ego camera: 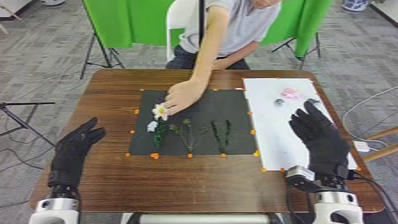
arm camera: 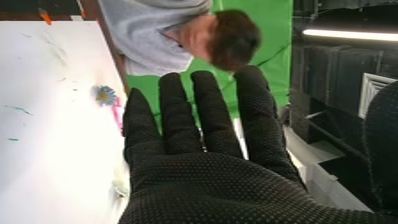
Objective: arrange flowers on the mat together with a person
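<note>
Green cloth [ego camera: 129, 25] behind a white chair [ego camera: 179, 17], black stand [ego camera: 27, 104] leftward

The surface [ego camera: 213, 187] is brown wood, smooth with a soft sheen. Towards its centre, the dark mat [ego camera: 200, 114] looks matt; at two o'clock, the white sheet [ego camera: 273, 132] looks smooth and papery. Black fabric with a matt, dotted texture covers the right hand [ego camera: 322, 140]. The green curtain [ego camera: 124, 25], at eleven o'clock, is cloth.

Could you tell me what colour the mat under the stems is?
Dark grey; the head view shows the mat best.
</note>
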You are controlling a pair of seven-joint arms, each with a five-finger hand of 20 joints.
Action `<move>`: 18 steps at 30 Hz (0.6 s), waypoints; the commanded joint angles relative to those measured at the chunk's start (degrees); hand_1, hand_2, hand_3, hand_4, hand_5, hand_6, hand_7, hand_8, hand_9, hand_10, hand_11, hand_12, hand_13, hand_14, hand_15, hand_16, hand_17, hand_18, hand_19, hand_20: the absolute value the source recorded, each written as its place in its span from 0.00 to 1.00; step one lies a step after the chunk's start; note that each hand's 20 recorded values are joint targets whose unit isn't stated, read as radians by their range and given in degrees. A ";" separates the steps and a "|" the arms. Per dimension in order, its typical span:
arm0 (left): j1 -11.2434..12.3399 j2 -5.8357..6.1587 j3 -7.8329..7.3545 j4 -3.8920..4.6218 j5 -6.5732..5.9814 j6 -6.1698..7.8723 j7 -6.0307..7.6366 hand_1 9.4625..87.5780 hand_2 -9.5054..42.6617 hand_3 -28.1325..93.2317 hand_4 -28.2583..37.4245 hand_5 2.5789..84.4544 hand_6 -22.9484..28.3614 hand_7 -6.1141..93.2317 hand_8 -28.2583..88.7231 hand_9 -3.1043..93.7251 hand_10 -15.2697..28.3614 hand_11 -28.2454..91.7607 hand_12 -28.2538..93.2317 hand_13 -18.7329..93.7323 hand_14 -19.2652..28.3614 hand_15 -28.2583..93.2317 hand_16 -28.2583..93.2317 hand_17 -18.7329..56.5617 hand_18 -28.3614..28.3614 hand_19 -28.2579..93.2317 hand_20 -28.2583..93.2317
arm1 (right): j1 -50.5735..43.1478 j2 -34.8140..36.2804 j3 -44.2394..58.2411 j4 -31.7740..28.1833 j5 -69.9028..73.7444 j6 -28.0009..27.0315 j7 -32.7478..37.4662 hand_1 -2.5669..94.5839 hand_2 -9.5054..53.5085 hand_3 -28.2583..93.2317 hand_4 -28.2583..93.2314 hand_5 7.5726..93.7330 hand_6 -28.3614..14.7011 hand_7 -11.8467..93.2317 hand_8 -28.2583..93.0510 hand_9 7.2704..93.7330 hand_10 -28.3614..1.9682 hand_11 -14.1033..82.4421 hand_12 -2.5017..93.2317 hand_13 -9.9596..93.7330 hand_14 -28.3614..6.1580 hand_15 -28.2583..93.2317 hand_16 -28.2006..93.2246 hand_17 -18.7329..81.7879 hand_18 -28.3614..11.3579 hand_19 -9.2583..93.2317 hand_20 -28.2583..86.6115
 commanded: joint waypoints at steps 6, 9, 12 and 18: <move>0.33 -0.36 -0.06 0.29 0.13 -0.86 -0.74 0.21 0.00 0.79 0.00 0.53 0.57 0.12 0.19 0.53 0.68 0.37 0.32 0.51 0.76 0.32 0.24 0.38 0.70 0.25 0.39 | -0.59 -0.39 -0.04 -0.20 -0.58 0.36 0.01 0.10 0.16 0.87 0.08 0.37 0.63 0.21 0.17 0.37 0.45 0.19 0.15 0.39 0.40 0.30 0.36 0.34 0.34 0.12 0.45; 0.46 -0.37 -0.09 0.23 0.09 -0.86 -0.70 0.21 0.00 0.79 0.00 0.53 0.57 0.12 0.19 0.53 0.67 0.37 0.32 0.51 0.76 0.32 0.24 0.38 0.70 0.25 0.39 | -0.67 -0.41 -0.13 -0.22 -0.58 0.33 -0.05 0.10 0.16 0.87 0.08 0.37 0.63 0.21 0.17 0.37 0.45 0.19 0.15 0.39 0.40 0.30 0.36 0.34 0.34 0.12 0.45; 0.48 -0.45 -0.11 0.26 0.13 -0.86 -0.71 0.21 0.00 0.79 0.00 0.53 0.57 0.12 0.19 0.53 0.67 0.37 0.32 0.51 0.76 0.32 0.24 0.38 0.70 0.25 0.39 | -0.45 -0.36 -0.24 -0.16 -0.63 0.37 0.15 0.10 0.16 0.87 0.08 0.37 0.63 0.21 0.17 0.37 0.45 0.19 0.15 0.39 0.40 0.30 0.36 0.34 0.34 0.12 0.45; 0.64 -0.64 -0.13 0.13 0.13 -0.71 -0.60 0.21 0.00 0.79 0.00 0.53 0.57 0.12 0.19 0.53 0.68 0.37 0.32 0.51 0.76 0.32 0.24 0.38 0.70 0.25 0.39 | -0.18 0.99 0.70 -0.80 -3.00 1.40 1.73 0.11 0.15 0.87 0.08 0.38 0.63 0.21 0.17 0.37 0.45 0.19 0.15 0.39 0.41 0.30 0.36 0.34 0.34 0.13 0.45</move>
